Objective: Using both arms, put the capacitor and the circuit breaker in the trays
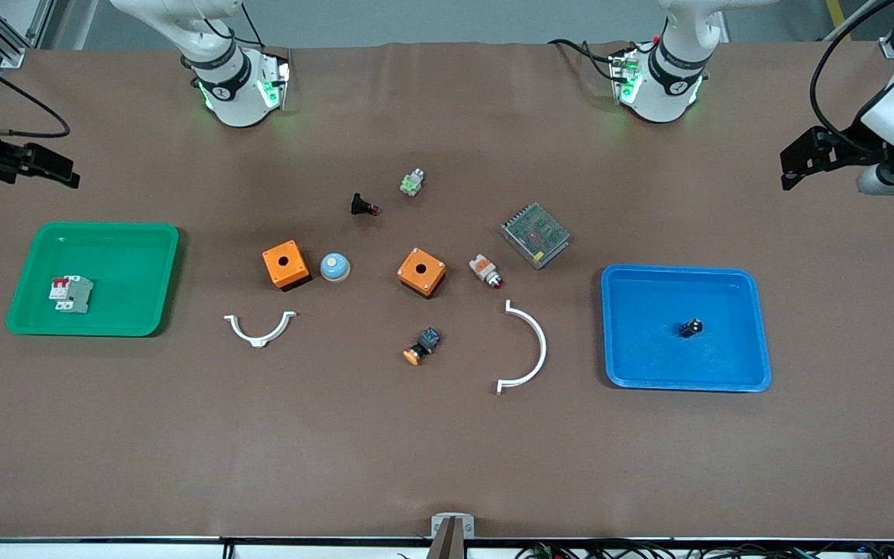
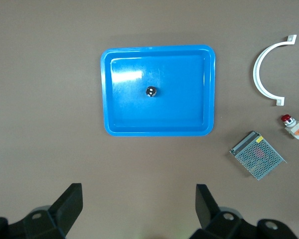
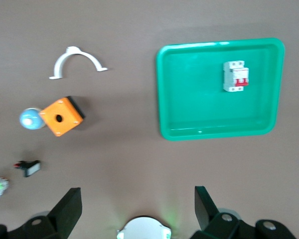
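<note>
Right claw [image 1: 47, 167] raised over bare surface [image 1: 416, 450] at right arm's end, fingers [image 3: 67, 209] spread, holding nothing. Circuit breaker [image 1: 71, 294] lies in green tray [image 1: 152, 310], red levers toward robot bases. Two orange boxes and small parts sit mid-surface. Capacitor [image 1: 691, 328] rests near middle of blue tray [image 1: 757, 326]. Left claw [image 1: 804, 159] raised at left arm's end, fingers [image 2: 70, 206] spread, empty.

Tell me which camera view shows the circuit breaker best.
The right wrist view: the circuit breaker lies unobstructed in the green tray, red levers plain. The front view shows it smaller, in the same tray. The left wrist view does not show it.
</note>
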Motion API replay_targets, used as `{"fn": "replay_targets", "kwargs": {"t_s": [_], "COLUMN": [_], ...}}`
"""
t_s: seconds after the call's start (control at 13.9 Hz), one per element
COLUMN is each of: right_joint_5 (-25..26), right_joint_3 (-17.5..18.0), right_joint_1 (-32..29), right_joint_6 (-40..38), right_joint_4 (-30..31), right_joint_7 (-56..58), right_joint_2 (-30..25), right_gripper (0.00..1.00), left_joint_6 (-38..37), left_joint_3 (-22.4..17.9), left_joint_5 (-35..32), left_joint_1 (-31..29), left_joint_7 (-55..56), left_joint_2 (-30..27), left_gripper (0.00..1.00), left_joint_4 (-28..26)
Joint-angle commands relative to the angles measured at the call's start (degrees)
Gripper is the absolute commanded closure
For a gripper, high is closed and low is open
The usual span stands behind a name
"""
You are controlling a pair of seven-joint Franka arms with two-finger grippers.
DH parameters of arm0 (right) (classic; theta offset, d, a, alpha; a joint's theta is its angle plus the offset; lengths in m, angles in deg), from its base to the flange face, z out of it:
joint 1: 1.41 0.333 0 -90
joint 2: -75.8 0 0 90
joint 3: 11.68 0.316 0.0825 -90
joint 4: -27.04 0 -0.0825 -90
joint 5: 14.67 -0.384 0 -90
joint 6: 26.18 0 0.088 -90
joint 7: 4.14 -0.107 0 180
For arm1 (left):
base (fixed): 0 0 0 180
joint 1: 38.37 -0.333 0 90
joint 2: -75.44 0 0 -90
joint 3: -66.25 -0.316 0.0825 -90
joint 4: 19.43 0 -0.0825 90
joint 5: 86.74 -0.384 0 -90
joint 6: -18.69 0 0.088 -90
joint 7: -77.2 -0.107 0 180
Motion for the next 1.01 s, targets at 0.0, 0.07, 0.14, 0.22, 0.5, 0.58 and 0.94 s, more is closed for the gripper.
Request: {"fn": "replay_targets", "kwargs": {"t_s": [0.0,0.07,0.14,0.22,0.5,0.58,0.94], "right_joint_5": [-1.4,-1.4,-1.2,-1.1,-0.9,-0.7,-1.6], "right_joint_3": [-0.4,-0.5,-0.5,-0.6,-0.6,-0.6,-0.6], "right_joint_1": [1.7,1.9,1.9,1.9,1.8,1.8,1.8], "right_joint_6": [0.3,0.3,0.3,0.3,2.9,4.2,4.7], "right_joint_4": [-2.0,-3.6,-4.6,-5.2,-5.4,-5.6,-10.8], "right_joint_7": [-0.5,-0.3,-0.2,0.0,0.0,0.1,-0.5], "right_joint_2": [-0.7,-0.4,-0.3,-0.3,0.3,0.4,4.7], "right_gripper": [0.0,0.0,0.0,0.0,0.0,0.0,0.0], "left_joint_6": [0.5,0.5,0.4,0.4,0.0,0.0,-0.2], "left_joint_3": [0.0,0.0,0.0,0.0,0.0,0.0,0.0], "left_joint_5": [0.8,0.9,0.8,0.8,0.8,0.8,0.8], "left_joint_1": [-0.7,-0.7,-0.7,-0.7,-0.7,-0.7,-0.7], "left_joint_7": [-0.7,-0.7,-0.7,-0.7,-0.8,-0.8,-0.9], "left_joint_2": [-0.7,-0.7,-0.7,-0.7,-0.7,-0.7,-0.8], "left_gripper": [0.0,0.0,0.0,0.0,0.0,0.0,0.0], "left_joint_4": [0.1,0.1,0.1,0.1,0.1,0.1,0.1]}}
